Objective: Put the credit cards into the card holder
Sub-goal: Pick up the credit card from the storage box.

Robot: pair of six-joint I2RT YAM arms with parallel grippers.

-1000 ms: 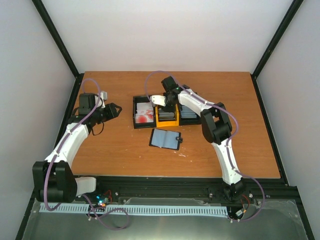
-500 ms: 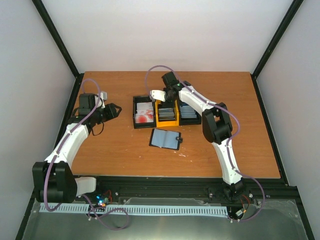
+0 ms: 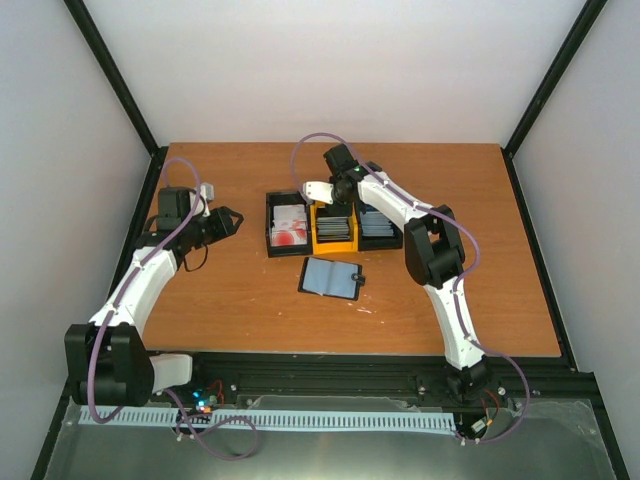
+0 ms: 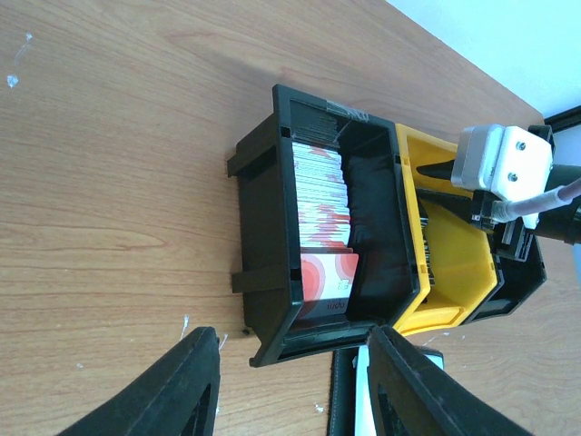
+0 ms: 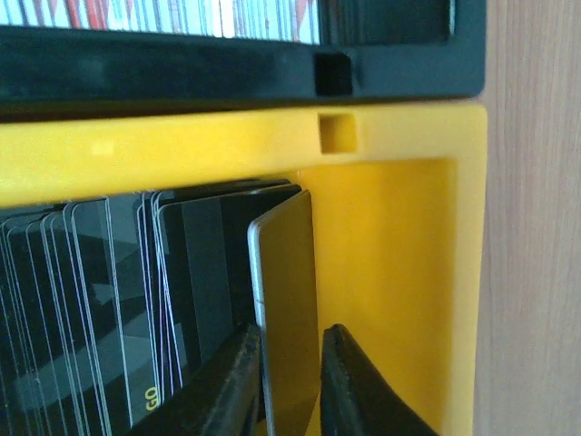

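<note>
Since a second ago the right tool has shifted slightly toward the far end of the yellow bin and its fingers have drawn together; they now stand part open around one dark card, which stands a little apart from the other dark cards in that bin. Left arm unchanged: the left tool hangs released over the surface, nothing between its fingers, just beside the black bin of white cards with red blotches. The holder lies open flat on the surface, just near of the bins, its pale lining up.
</note>
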